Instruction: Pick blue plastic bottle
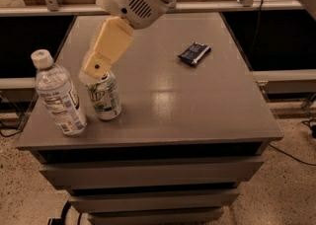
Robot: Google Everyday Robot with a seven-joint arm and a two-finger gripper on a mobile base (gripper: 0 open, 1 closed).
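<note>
One gripper [93, 72] hangs at the soda can [105, 98]'s top, beside the blue plastic bottle [58, 98]; its opening cannot be told.

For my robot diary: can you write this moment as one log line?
gripper: near soda can top | blue plastic bottle: standing beside can, not held

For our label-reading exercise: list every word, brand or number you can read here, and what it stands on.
"UP", roughly: on the green-and-white can, right below the gripper.
Label of the blue plastic bottle: print too small to read.
On the dark blue packet: nothing legible.
</note>
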